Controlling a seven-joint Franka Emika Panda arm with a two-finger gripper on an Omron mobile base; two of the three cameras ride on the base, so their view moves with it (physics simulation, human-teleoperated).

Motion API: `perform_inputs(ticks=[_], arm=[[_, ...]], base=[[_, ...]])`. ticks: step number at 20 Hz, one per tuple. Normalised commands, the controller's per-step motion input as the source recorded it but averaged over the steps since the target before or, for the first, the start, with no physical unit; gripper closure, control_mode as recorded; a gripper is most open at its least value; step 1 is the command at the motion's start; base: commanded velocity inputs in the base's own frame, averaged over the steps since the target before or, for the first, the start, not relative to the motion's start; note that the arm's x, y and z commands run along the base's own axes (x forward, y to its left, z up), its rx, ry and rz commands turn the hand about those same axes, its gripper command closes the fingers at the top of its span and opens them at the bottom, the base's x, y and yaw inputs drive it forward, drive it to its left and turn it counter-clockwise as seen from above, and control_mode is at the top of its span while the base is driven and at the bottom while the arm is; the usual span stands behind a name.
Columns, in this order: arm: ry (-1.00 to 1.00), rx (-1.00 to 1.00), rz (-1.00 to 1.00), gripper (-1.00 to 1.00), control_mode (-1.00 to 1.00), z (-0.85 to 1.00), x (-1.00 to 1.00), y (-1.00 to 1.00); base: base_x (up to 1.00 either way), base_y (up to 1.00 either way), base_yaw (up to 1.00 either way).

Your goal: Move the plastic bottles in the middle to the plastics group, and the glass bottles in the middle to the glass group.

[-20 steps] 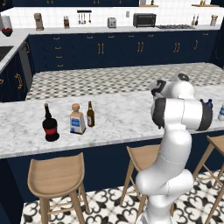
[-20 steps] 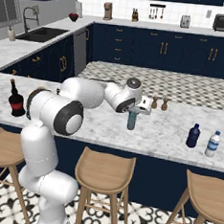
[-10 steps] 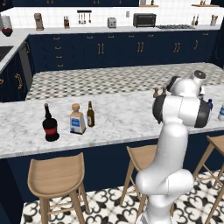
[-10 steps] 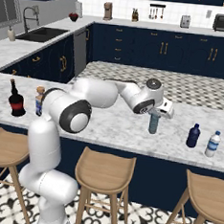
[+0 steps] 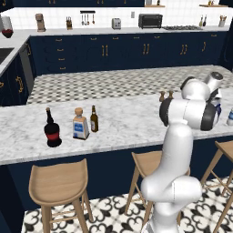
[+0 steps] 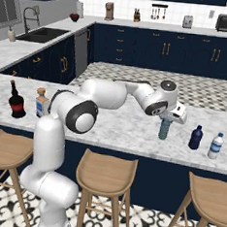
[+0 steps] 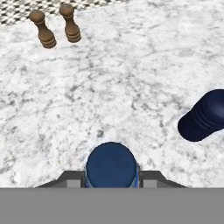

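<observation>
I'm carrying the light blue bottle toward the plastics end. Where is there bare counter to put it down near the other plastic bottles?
The gripper holds the light blue bottle over bare marble. The open patch lies left of the navy bottle, toward the two wooden shakers. It is tighter between the navy bottle and the pale blue-and-white bottle, which stand close together.

Black round-bellied bottle [image 5: 52, 131], square clear bottle [image 5: 80, 125] and amber bottle [image 5: 94, 120] stand grouped on the marble counter [image 5: 127, 118].

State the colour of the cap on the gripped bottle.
Dark blue cap, clearest in the hand view.
</observation>
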Motion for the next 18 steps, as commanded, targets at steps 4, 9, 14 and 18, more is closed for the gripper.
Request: perform_inputs(ticks=[4,9,14,18], arm=[[0.0,0.0,0.0,1.0,-1.0,0.0,-0.13,-0.09],[0.0,0.0,-0.01,1.0,-1.0,0.0,-0.02,-0.29],[0.0,0.0,-0.06,1.0,-1.0,0.0,0.0,-0.43],[0.0,0.0,-0.06,1.0,-1.0,0.0,0.0,-0.31]], base=[[0.0,0.0,0.0],[0.0,0.0,0.0],[0.0,0.0,0.0],[0.0,0.0,0.0]])
